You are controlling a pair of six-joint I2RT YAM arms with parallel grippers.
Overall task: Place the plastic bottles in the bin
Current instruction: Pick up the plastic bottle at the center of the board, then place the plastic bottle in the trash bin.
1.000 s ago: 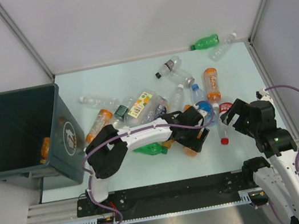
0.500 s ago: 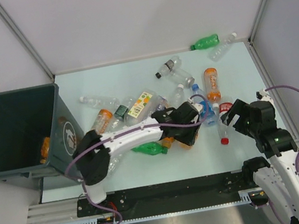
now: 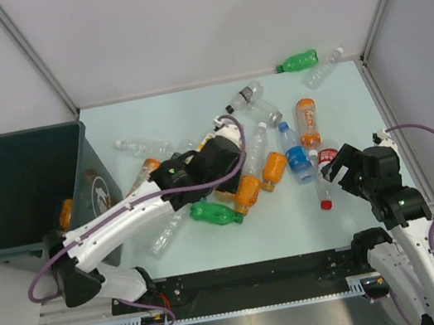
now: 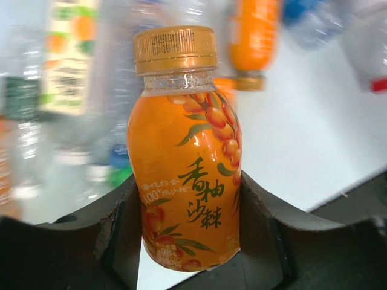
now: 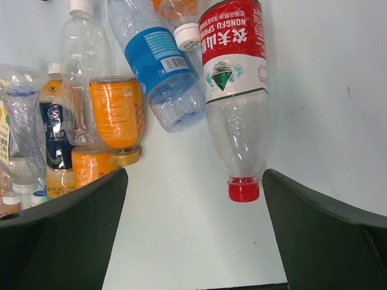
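**Left fingers** (image 4: 188,232): pinching the held orange bottle (image 4: 181,163) low on its body, one black finger on each side. The bottle stands cap up, with a gold cap and a label of berries and Chinese characters. Its base is well clear of the surface (image 3: 166,112). From above, the wrist block covers the grip, and I cannot pick this bottle out with certainty.

**Right fingers** (image 5: 193,241): spread wide with nothing between them, over a bare patch. Just beyond lies the red-labelled bottle (image 5: 234,90), its red cap towards the fingers.

**Bin** (image 3: 100,176): at the left side, well apart from the left fingers, its white emblem facing the bottles. One orange bottle in the bin (image 3: 65,214) shows against the right wall, half hidden. The rest of the inside is too dark to read.

**Loose bottles on the surface:**
- The blue-labelled bottle (image 5: 160,60) lies against the red-labelled one, its top cut off.
- The gold-capped orange bottle (image 5: 118,115) is just beside it.
- The near green bottle (image 3: 216,213) lies by the left arm.
- The far green bottle (image 3: 297,61) and the far clear bottle (image 3: 325,68) sit at the back right.
- The black-capped clear bottle (image 3: 243,96) lies mid-back.

The heap under the left arm overlaps too much to count. The background of the left wrist view is blurred.
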